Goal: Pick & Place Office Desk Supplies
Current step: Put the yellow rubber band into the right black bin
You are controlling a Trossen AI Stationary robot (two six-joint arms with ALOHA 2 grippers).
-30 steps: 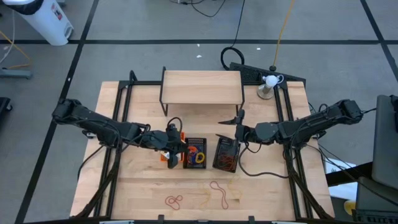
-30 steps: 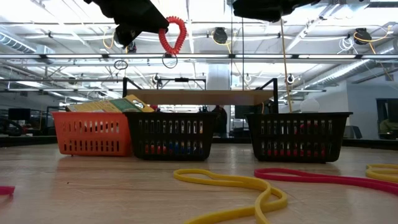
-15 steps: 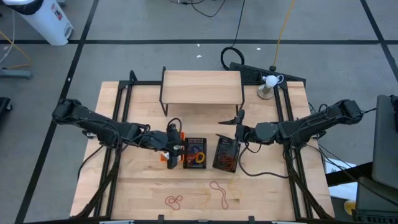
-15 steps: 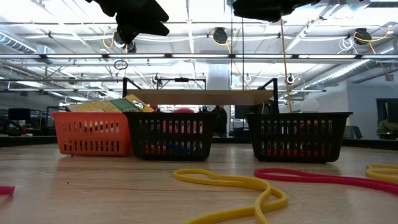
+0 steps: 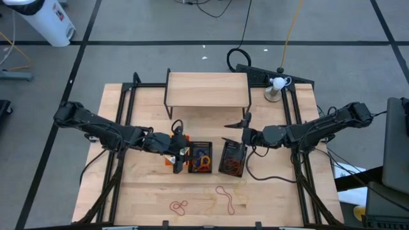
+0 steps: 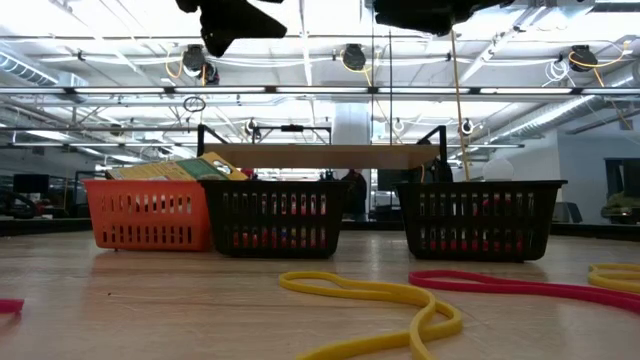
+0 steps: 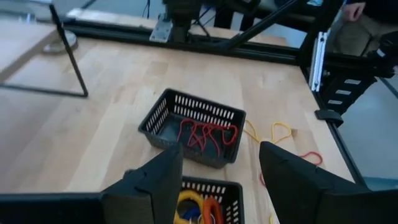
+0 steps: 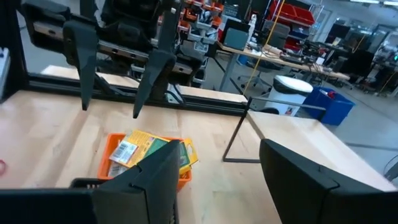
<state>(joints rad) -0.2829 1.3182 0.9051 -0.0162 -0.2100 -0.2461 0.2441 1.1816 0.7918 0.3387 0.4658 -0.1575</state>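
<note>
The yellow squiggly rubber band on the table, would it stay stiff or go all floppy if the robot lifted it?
Probably floppy: the thin yellow rubber-band loop lies in loose wavy curves on the light wooden table. It looks light, so it would likely dangle and stretch. Lying flat, it seems unlikely to roll.

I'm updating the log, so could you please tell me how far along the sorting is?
Partly done: the packs sit in the orange bin, and bands lie in both black bins. Nothing is in hand: the left gripper hangs open above the bins, and the right gripper is open too. Left: loose bands on the table, yellow and red.
</note>
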